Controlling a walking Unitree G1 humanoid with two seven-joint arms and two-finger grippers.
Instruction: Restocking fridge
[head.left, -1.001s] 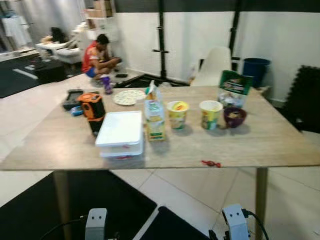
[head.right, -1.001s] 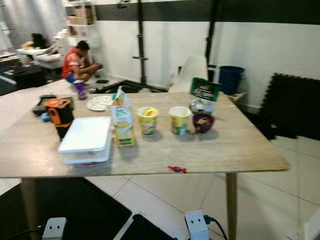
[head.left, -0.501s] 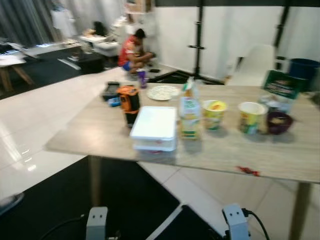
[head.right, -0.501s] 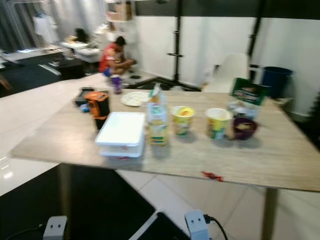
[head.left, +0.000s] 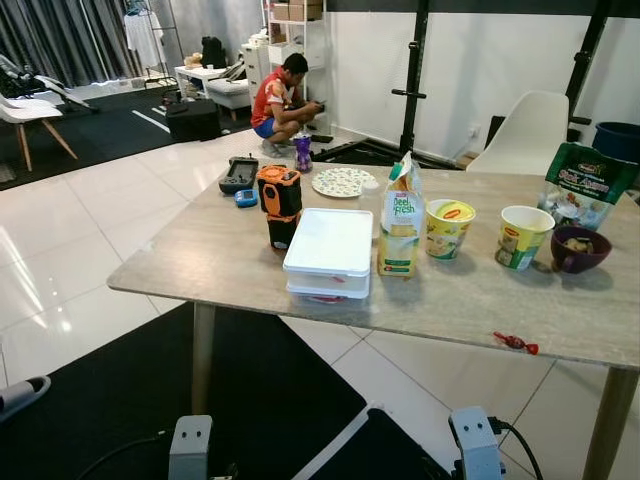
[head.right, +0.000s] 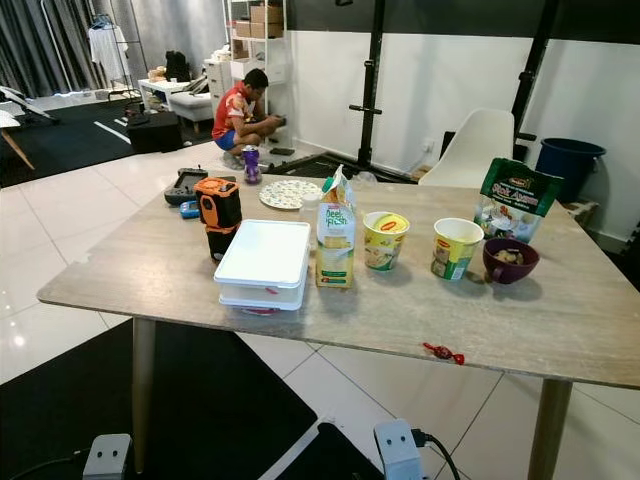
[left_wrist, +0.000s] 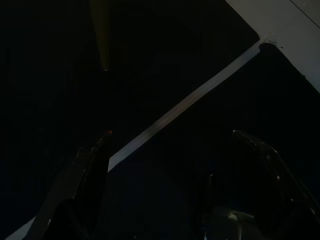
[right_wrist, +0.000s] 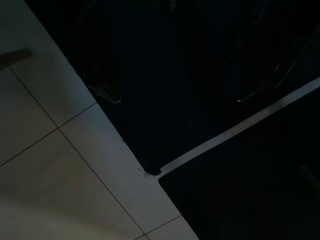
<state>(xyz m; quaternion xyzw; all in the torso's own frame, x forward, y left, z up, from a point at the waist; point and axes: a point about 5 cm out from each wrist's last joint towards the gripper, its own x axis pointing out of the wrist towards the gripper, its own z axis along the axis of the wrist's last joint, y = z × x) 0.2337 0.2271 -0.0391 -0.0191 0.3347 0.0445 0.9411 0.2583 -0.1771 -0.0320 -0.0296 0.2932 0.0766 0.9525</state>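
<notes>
The head camera has swung left, so the table (head.left: 200, 270) now sits toward the right of the frame, with more white floor (head.left: 70, 230) showing at left. The blur has cleared; the items themselves haven't shifted.

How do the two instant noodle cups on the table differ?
The yellow noodle cup has a yellow lid showing a red logo; the green-sided noodle cup has a plain pale top. The yellow one stands beside the milk carton, the green-sided one beside the purple bowl. Both stand upright.
</notes>
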